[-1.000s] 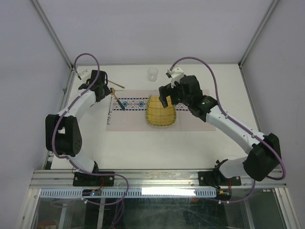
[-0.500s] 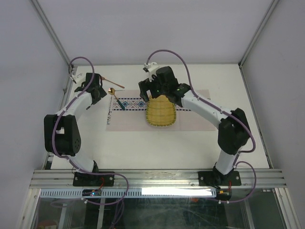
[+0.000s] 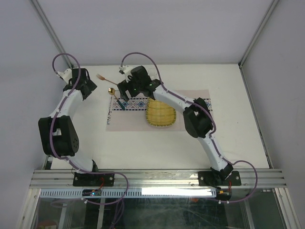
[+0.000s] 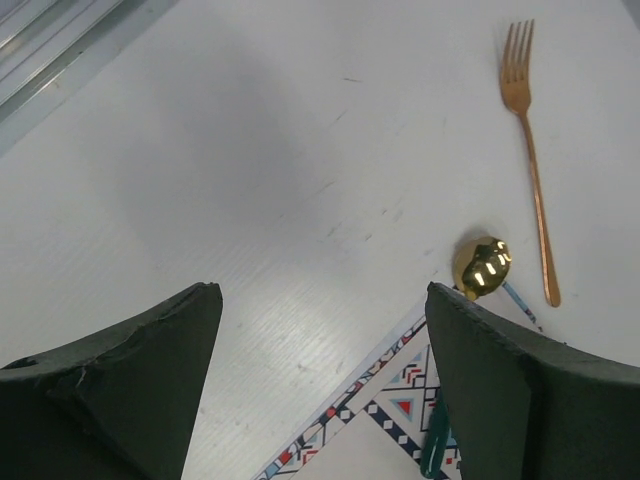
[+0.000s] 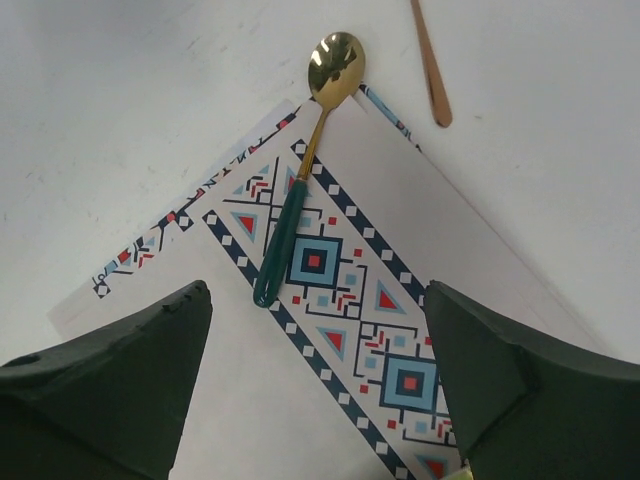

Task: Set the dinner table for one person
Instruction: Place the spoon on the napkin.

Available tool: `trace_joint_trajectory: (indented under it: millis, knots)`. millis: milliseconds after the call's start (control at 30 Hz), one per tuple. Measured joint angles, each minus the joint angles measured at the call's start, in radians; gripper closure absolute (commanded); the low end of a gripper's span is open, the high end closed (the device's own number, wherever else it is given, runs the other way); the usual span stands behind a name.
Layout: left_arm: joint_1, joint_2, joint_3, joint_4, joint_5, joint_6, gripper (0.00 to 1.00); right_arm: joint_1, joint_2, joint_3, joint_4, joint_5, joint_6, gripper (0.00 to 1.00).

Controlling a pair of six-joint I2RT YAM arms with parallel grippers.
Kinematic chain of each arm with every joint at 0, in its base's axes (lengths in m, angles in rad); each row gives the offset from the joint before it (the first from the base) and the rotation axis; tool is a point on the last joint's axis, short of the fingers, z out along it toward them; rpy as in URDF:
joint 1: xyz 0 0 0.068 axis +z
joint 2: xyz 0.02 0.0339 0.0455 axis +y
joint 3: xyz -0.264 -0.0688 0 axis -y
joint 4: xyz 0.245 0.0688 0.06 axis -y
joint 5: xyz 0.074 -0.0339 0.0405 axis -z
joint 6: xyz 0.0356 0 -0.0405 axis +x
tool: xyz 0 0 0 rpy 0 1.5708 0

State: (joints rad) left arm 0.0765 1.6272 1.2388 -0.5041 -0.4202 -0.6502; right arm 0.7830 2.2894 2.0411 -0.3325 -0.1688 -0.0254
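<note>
A gold spoon [image 3: 116, 98] with a green handle lies at the left end of the patterned placemat [image 3: 133, 119], its bowl just off the mat's corner. A copper fork [image 3: 107, 79] rests on the white dinner table [image 3: 228, 143] behind it. My right gripper [image 3: 123, 91] hovers open over the mat's band, with the spoon [image 5: 297, 190] ahead of its fingers. My left gripper [image 3: 88, 88] stands open over bare table left of the mat, and nothing sits between its fingers [image 4: 150, 370]. From there the fork [image 4: 528, 150] and the spoon's bowl [image 4: 482, 266] lie ahead to the right.
A yellow woven plate [image 3: 160, 113] lies on the middle of the placemat, right of the spoon. The right arm stretches across the mat's far edge. A metal rail [image 4: 60, 50] runs along the table's left side near my left gripper.
My right arm has swung left from above the woven plate to above the spoon end of the mat. My left gripper has drawn back to the left, uncovering the fork.
</note>
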Motion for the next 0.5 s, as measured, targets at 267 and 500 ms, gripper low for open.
trace_joint_trajectory:
  millis: [267,500]
  knots:
    - [0.037,0.121,0.084,0.103,0.137,-0.004,0.17,0.039,0.110,0.030,-0.011,-0.021,0.005,0.11]
    - [0.043,0.326,0.260,0.138,0.214,-0.013,0.19,0.064,0.136,0.053,-0.019,-0.025,0.005,0.11]
